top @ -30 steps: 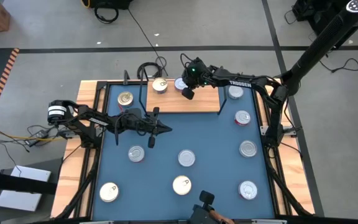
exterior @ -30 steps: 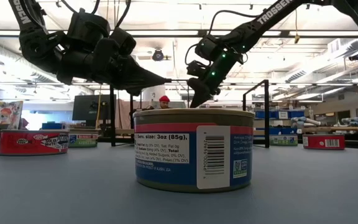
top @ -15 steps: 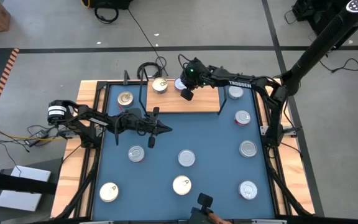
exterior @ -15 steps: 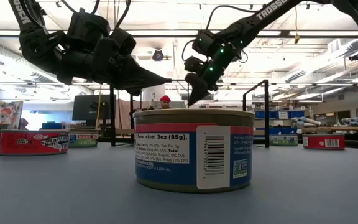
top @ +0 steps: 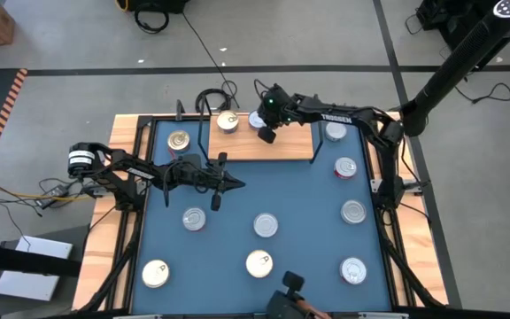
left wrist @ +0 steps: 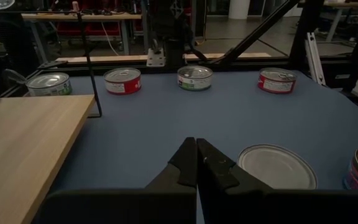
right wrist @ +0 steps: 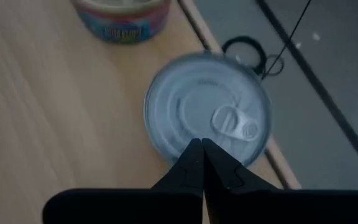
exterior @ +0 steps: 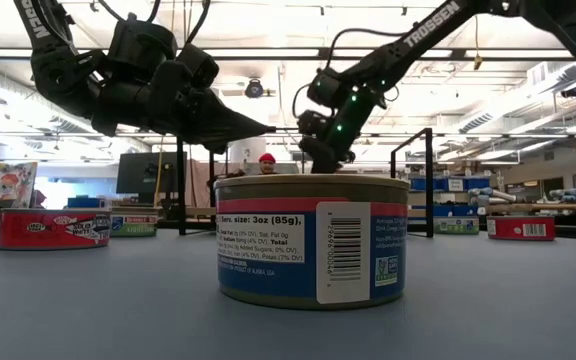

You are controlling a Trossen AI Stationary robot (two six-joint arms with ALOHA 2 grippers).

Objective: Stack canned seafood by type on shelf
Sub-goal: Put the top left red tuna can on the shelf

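Now your right gripper (right wrist: 201, 144), fingers pressed together and holding nothing, hangs over a silver can (right wrist: 207, 117) at the shelf's (top: 277, 146) far edge, beside a gold can (top: 227, 121). Your left gripper (left wrist: 196, 144), also closed, waits over the table (top: 308, 199) among scattered cans.

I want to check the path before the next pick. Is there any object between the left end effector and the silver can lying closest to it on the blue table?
Nothing visible blocks it. The left end effector, shut, hangs over bare blue table, and the silver can lies just beside it, nothing between them.
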